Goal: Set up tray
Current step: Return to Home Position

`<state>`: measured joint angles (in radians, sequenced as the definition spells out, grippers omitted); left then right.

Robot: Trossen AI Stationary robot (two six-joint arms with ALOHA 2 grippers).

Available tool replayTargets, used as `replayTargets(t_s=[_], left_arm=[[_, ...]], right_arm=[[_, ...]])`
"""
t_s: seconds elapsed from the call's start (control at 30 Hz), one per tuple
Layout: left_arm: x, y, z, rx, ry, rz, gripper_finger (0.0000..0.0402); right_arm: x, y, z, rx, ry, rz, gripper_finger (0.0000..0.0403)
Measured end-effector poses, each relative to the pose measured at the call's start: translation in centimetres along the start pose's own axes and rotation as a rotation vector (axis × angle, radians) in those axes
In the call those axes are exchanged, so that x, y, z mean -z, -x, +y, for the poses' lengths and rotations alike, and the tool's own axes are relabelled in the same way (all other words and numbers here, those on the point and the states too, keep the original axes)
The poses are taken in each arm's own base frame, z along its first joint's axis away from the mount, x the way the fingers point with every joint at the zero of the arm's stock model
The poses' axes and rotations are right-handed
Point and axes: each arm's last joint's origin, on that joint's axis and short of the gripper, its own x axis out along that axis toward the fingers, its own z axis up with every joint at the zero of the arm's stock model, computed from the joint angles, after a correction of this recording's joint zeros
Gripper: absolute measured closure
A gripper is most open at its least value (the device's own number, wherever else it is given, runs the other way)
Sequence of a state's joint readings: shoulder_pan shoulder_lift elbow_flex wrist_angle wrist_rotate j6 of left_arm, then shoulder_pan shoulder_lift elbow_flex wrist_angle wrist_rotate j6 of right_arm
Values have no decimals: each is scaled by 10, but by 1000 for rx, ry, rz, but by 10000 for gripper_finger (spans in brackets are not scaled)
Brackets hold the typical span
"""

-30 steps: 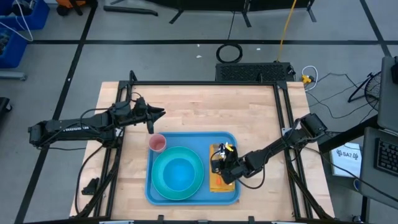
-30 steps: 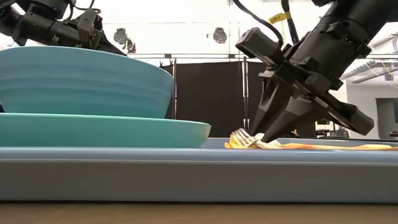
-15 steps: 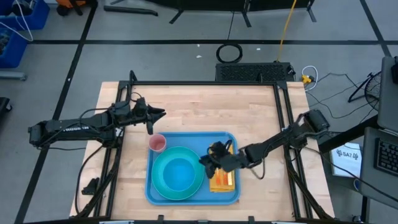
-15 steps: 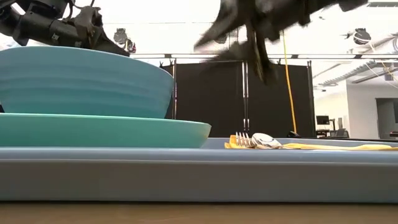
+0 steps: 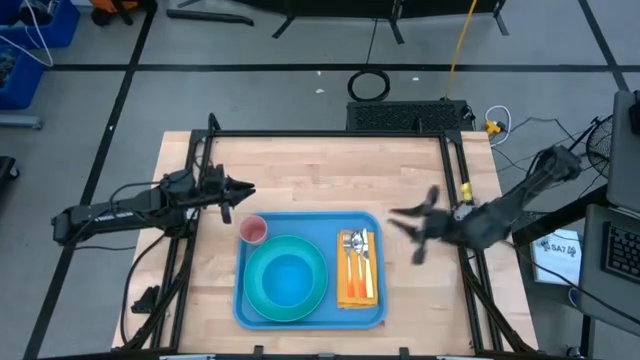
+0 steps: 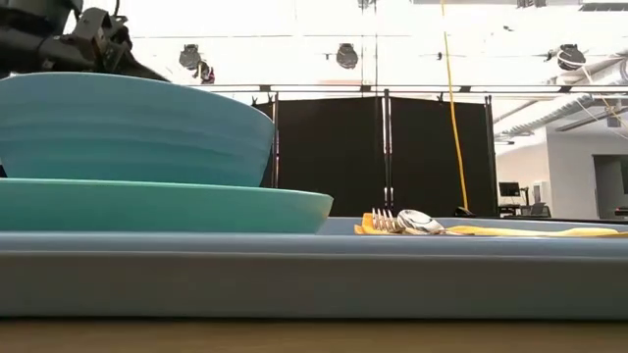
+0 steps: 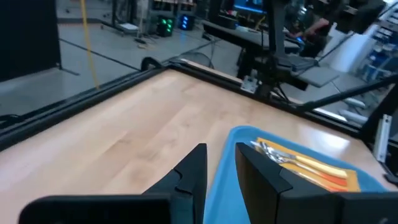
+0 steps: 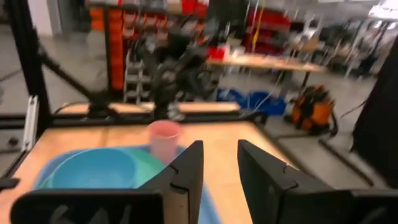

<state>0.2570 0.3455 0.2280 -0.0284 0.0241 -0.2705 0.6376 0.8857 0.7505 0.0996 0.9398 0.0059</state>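
Observation:
The blue tray (image 5: 310, 214) lies flat on the near middle of the wooden table. On it a turquoise bowl (image 5: 287, 278) stands on a turquoise plate (image 6: 167, 206). A pink cup (image 5: 253, 231) stands in its far left corner. A yellow-orange napkin (image 5: 358, 288) lies on its right side and bears a fork and a spoon (image 5: 357, 252). My left gripper (image 5: 245, 190) hovers over bare wood just beyond the cup, its fingers a little apart (image 7: 221, 155) and empty. My right gripper (image 5: 405, 225) is in the air right of the tray, its fingers a little apart (image 8: 221, 152) and empty.
Bare wood lies beyond the tray and on both sides of it. Black frame rails (image 5: 455, 180) run along the table's left, right and far edges. The low view shows the tray's near wall (image 6: 294, 279) and the fork and spoon (image 6: 402, 222) on the napkin.
My right gripper has risen from the fork and spoon and swung fast toward the table's right edge, clear of the tray. The cutlery stays on the napkin. My left gripper has drawn back a little toward the table's left edge.

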Motion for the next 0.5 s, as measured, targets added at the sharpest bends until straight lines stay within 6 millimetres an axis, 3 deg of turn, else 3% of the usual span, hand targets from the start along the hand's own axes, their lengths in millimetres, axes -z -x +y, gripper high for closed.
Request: replayTargets(t_s=[0.1,0.33,0.43,0.5], left_arm=[[13,2,1,14,10,-14,314],[30,2,-4,64,-21,-3,314],[31,3,-7,67,-30,-12,314],[31,4,-10,78,-47,-27,314]], right_arm=[[13,27,-31,-16,-7,-60,314],[51,64,-85,0,-37,-201,314],[69,73,-98,12,-57,-258,314],[77,72,-97,49,-25,-259,314]])
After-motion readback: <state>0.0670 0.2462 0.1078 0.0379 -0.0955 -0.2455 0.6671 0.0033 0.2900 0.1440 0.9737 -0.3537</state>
